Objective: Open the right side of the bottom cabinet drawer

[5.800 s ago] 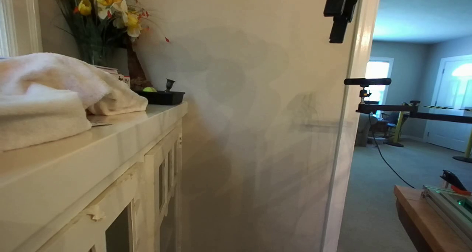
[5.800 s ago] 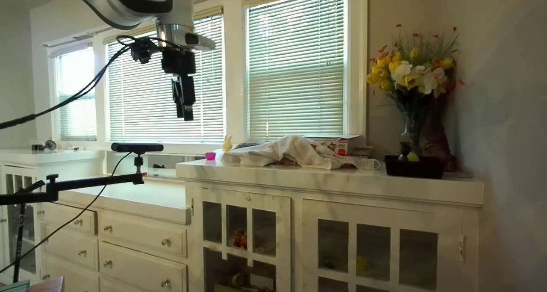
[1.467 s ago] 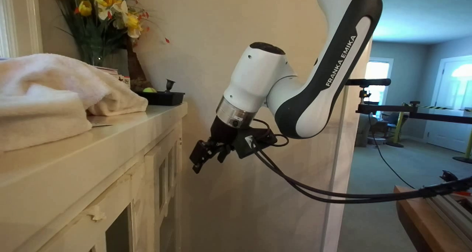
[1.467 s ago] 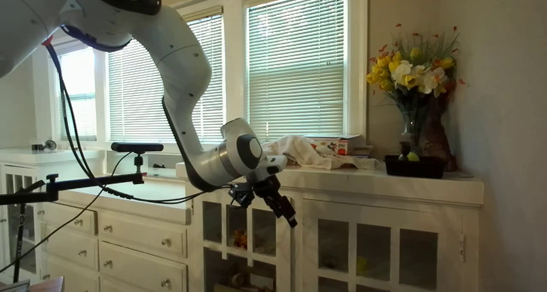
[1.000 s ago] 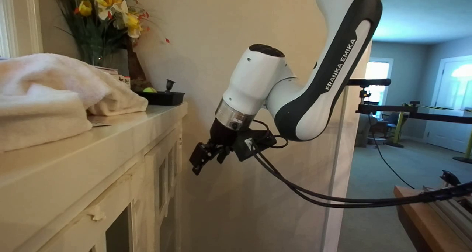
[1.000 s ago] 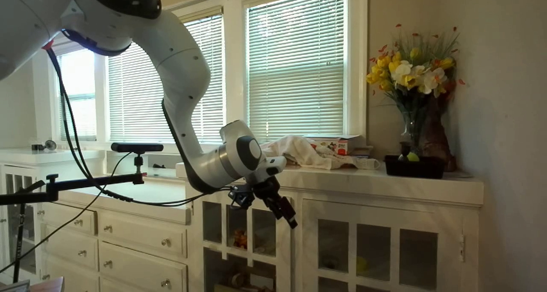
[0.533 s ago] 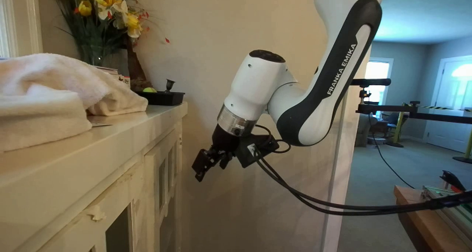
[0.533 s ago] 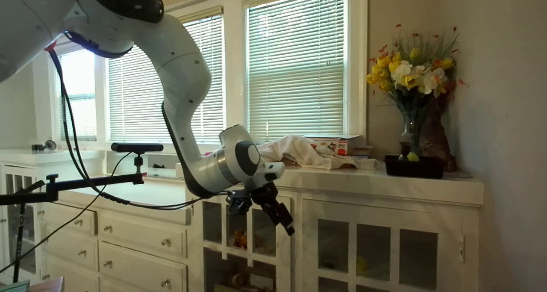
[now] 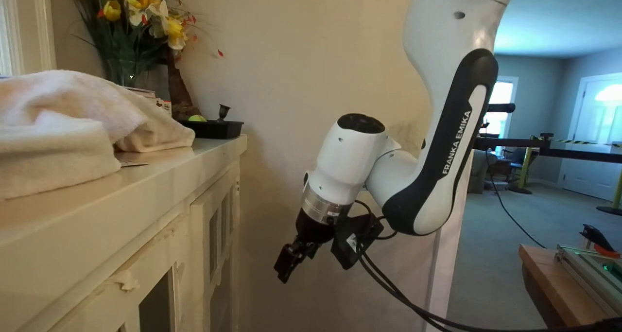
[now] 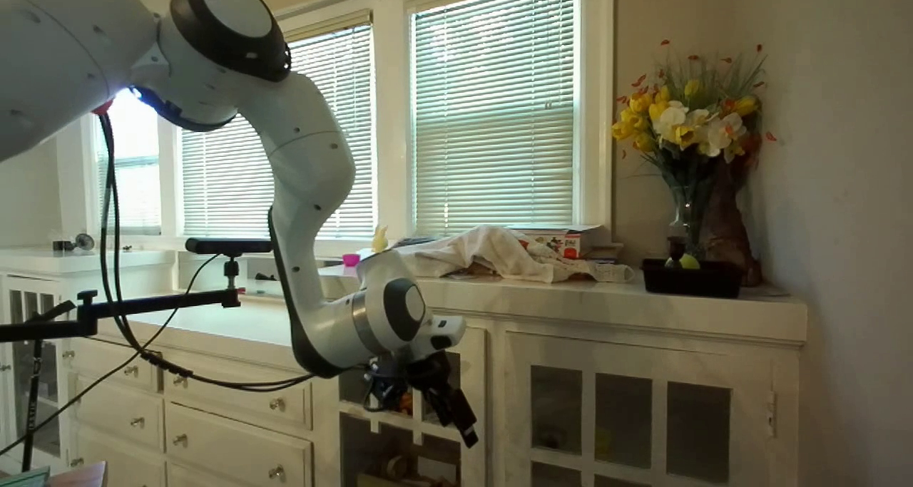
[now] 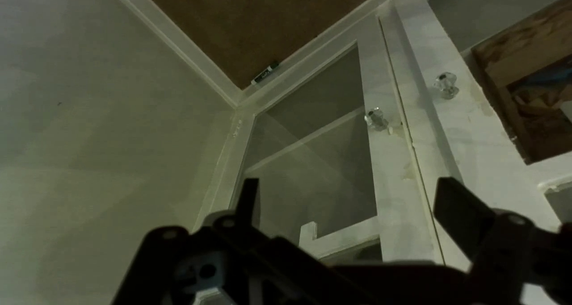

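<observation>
In an exterior view the cabinet's right door (image 10: 517, 401), with glass panes, is closed beside the wall; the left door (image 10: 472, 387) is next to it. In the wrist view, which looks upside down, the right door (image 11: 393, 171) lies along the wall with a clear glass knob (image 11: 376, 119). The left door's glass knob (image 11: 446, 85) is beyond the seam. My gripper (image 11: 346, 191) is open and empty, fingers wide apart. It points down in front of the doors in both exterior views (image 10: 465, 433) (image 9: 282, 273), apart from the cabinet front and touching neither knob.
A white towel (image 10: 499, 252), a black tray (image 10: 692, 279) and a flower vase (image 10: 688, 202) stand on the countertop (image 10: 570, 298). A wall (image 11: 89, 117) borders the right door. A marker (image 11: 264, 73) lies on the floor. A camera on a stand arm (image 10: 228, 247) is at the left.
The arm has come down from high up to the front of the cabinet. Over the last second my gripper moved lower and slightly away from the cabinet. The doors have not moved.
</observation>
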Robot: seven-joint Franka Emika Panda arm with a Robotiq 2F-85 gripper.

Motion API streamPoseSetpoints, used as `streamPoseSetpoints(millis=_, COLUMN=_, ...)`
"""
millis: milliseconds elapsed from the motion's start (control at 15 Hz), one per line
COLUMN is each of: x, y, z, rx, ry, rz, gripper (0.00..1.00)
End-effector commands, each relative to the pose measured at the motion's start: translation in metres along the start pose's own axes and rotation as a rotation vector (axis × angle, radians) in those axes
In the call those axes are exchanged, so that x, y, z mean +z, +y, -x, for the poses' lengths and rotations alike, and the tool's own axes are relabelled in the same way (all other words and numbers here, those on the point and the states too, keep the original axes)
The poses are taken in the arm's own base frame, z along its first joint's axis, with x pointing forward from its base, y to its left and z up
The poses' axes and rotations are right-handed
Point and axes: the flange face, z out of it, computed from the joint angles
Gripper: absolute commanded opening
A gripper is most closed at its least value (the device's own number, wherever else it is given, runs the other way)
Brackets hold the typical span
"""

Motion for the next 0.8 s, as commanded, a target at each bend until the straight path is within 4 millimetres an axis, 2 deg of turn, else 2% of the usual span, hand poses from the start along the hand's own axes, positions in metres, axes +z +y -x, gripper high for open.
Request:
streamPoseSetpoints(millis=0, x=0.038, y=-0.010, z=0.016, rx=-0.045, ry=0.063, rz=0.013, gripper=1.00)
streamPoseSetpoints(millis=467, x=0.073, y=-0.045, z=0.024, rx=-0.132, ry=0.292, rz=0.045, gripper=1.00)
streamPoseSetpoints(millis=733, x=0.081, y=-0.064, z=0.024, rx=-0.115, ry=0.391, rz=0.086, gripper=1.00)
